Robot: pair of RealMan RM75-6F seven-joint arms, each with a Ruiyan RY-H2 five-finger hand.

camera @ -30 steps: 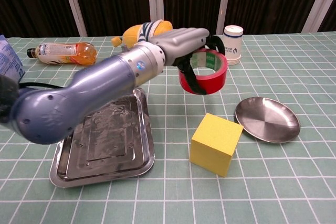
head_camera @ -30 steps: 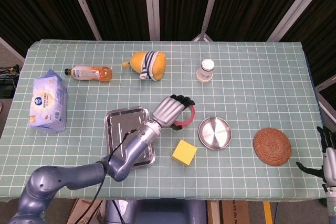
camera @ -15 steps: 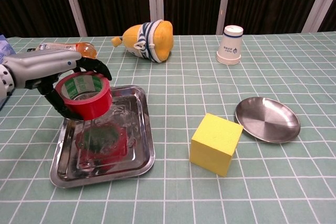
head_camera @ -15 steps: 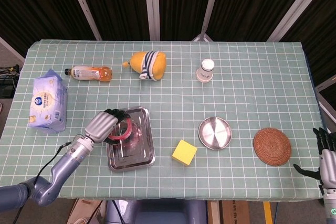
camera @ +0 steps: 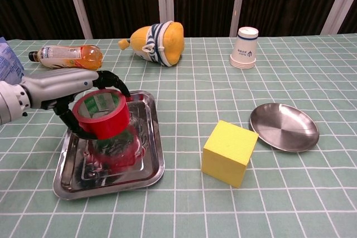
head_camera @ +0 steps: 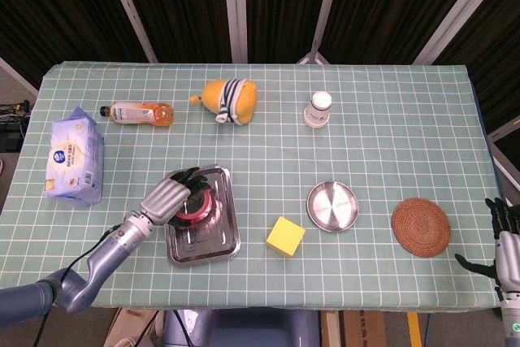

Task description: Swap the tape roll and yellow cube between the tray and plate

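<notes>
My left hand [head_camera: 169, 197] [camera: 83, 90] grips the red tape roll [head_camera: 195, 204] [camera: 102, 114] and holds it tilted just over the steel tray [head_camera: 224, 237] [camera: 146, 171], its reflection showing in the tray floor. The yellow cube [head_camera: 285, 236] [camera: 229, 152] sits on the tablecloth between the tray and the round steel plate [head_camera: 331, 206] [camera: 283, 127], which holds nothing. My right hand [head_camera: 504, 241] hangs at the table's front right corner, fingers apart and holding nothing; the chest view does not show it.
A juice bottle [head_camera: 136, 112] [camera: 61, 56] and a yellow plush toy [head_camera: 227, 100] [camera: 155, 43] lie at the back. A paper cup [head_camera: 318, 109] [camera: 245, 47] stands upside down behind the plate. A wipes pack [head_camera: 75, 157] is at far left, a woven coaster [head_camera: 420, 227] at right.
My left hand carried the tape roll leftward from above the cube area to over the tray, then lowered it a little toward the tray floor. The right hand stayed put.
</notes>
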